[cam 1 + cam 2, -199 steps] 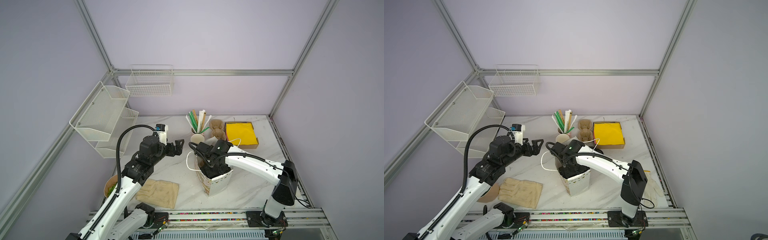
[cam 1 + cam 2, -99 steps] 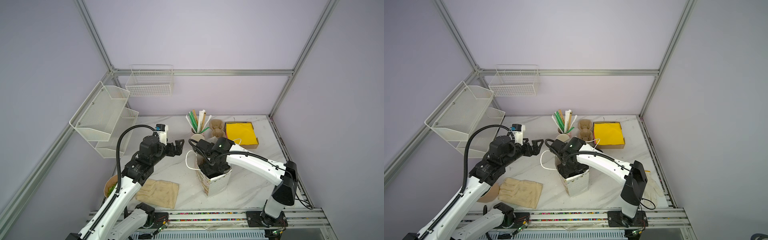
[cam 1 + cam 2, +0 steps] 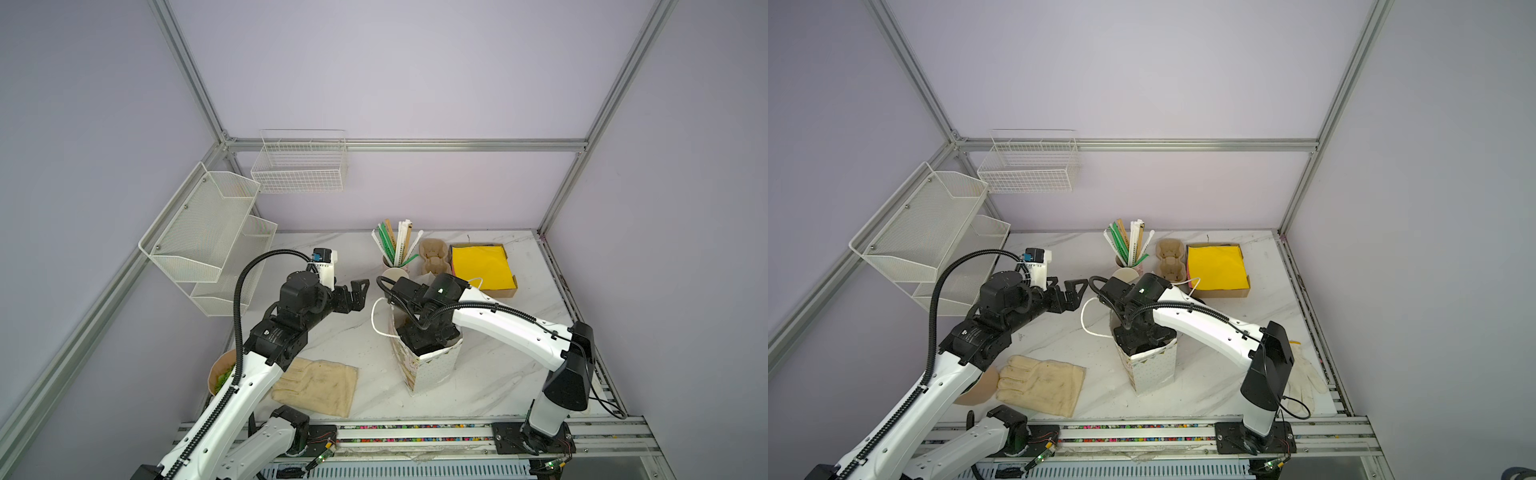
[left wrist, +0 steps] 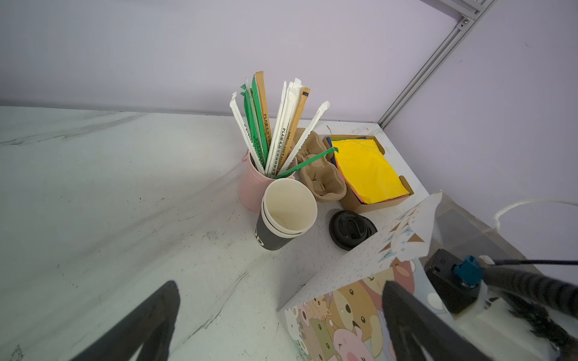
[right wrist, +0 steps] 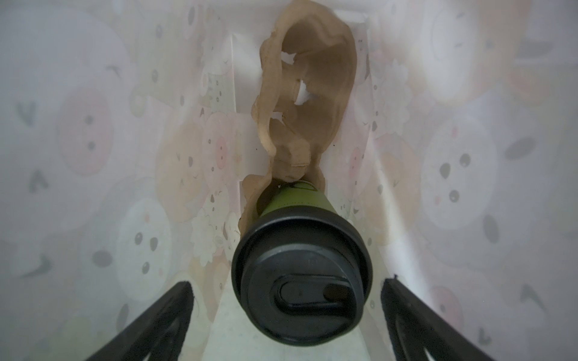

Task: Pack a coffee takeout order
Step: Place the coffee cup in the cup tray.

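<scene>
Right gripper [image 5: 286, 283], spread, reaches into the bag [image 3: 432, 370], cup [image 5: 301, 268] between its jaws, seated in the carrier [image 5: 312, 78]; left gripper [image 4: 280, 287] spread, left of bag.

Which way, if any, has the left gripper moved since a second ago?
No. The left gripper stays open, at the same gap from the mesh shelf.

The left tool [image 3: 356, 294] hovers level with jaws spread, while the right tool [image 5: 286, 289] points downward, jaws likewise spread.
</scene>
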Motion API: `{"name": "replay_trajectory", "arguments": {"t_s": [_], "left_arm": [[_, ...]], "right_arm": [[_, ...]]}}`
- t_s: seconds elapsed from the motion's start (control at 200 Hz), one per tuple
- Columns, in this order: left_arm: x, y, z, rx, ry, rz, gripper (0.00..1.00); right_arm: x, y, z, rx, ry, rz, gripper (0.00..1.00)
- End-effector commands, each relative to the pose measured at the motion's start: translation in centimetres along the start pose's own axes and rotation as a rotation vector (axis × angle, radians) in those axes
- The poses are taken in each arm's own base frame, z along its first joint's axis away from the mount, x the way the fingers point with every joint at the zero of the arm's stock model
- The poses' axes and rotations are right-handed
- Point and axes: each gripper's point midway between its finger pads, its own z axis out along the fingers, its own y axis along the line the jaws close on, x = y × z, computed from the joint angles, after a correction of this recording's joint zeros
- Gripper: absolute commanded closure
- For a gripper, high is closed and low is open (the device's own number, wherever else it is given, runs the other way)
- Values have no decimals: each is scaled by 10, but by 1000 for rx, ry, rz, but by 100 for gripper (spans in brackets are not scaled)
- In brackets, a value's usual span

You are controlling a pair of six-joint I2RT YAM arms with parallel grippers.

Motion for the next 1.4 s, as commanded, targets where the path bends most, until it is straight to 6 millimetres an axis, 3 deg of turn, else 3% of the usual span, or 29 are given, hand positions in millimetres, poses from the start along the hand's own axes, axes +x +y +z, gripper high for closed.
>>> {"name": "replay_trajectory", "arguments": {"t_s": [0.0, 0.385, 0.85, 1.4], "left_arm": [[7, 3, 5, 8, 3, -12, 0], [8, 1, 7, 17, 10, -12, 0], [12, 0, 11, 26, 28, -17, 0], [14, -1, 14, 33, 41, -16, 0]], "right_arm": [[5, -5, -4, 29, 13, 9, 2], [-1, -21, 2, 125, -26, -7, 3], [-30, -5, 8, 99, -107, -49, 2], [-50, -6, -21, 112, -211, -41, 2]]}}
